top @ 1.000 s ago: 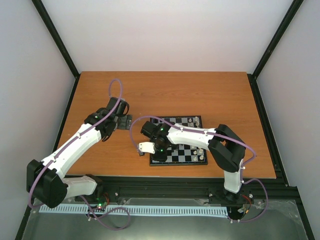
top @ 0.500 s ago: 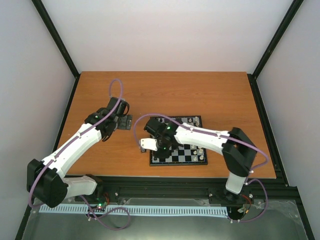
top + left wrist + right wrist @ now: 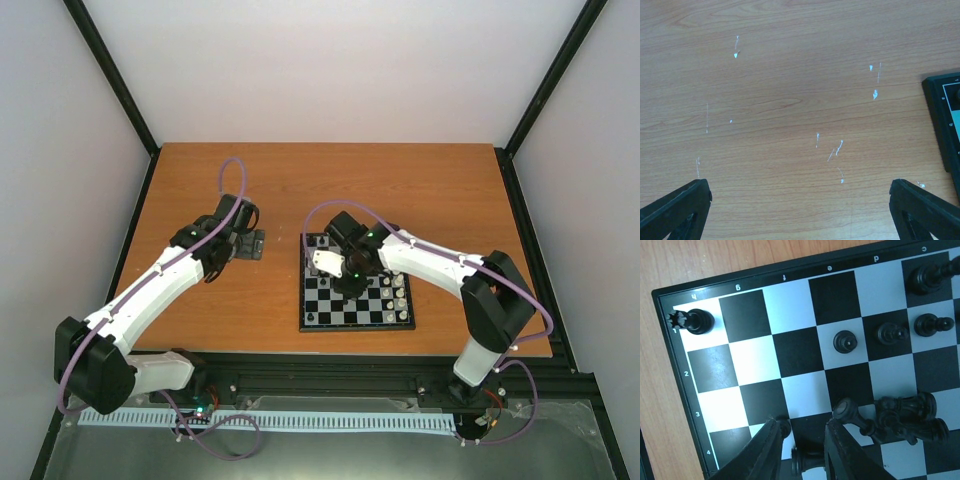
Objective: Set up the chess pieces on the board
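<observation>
Right wrist view gives the detail. The small square chessboard [image 3: 765, 281], with black and light grey squares and a thin black border, fills it. Tiny black chessmen [image 3: 845, 341] sit on it: one on the corner square by the edge marks h and 1, three small ones standing singly mid-board, a taller one at upper right, and a heap tipped over together at lower right. The right gripper [image 3: 805, 424] hangs just above the chessboard with its black fingers narrowly parted. A dark piece [image 3: 807, 460] lies between them at the bottom edge, and I cannot tell whether they pinch it.

Top external view alone shows pale chessmen [image 3: 399, 290] in a column along the board's right side. It also shows the board lying right of the table's middle, near the front edge.

Left wrist view shows the left gripper [image 3: 800, 189] spread wide and holding nothing over bare wood, with a corner of the board at the right edge.

The orange-brown wooden table [image 3: 420, 190] bears fine pale scratches. White walls [image 3: 330, 60] and black struts [image 3: 110, 80] enclose it.
</observation>
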`<state>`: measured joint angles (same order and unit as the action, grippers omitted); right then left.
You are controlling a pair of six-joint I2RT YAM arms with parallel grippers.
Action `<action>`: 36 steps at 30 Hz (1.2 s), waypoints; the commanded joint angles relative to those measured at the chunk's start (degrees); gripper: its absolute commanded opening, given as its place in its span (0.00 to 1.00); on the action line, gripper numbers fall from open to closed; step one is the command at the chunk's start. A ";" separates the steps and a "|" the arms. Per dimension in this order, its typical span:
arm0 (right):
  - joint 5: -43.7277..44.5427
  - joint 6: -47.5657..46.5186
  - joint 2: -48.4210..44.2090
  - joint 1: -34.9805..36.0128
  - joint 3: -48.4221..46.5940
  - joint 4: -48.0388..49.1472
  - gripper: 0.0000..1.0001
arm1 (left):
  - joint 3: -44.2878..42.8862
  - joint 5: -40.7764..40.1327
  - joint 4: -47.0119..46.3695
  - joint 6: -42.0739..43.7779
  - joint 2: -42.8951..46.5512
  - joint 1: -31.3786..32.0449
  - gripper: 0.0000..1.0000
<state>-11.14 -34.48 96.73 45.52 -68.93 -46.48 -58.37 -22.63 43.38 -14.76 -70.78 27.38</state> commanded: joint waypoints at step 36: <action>-2.64 -2.46 3.89 -1.40 0.44 -4.06 0.28 | -2.10 0.17 0.29 0.70 -0.49 -0.22 1.00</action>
<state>-12.64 -36.05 103.11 44.38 -68.47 -49.10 -58.37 -22.61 43.38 -14.76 -71.22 27.38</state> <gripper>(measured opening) 0.270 0.997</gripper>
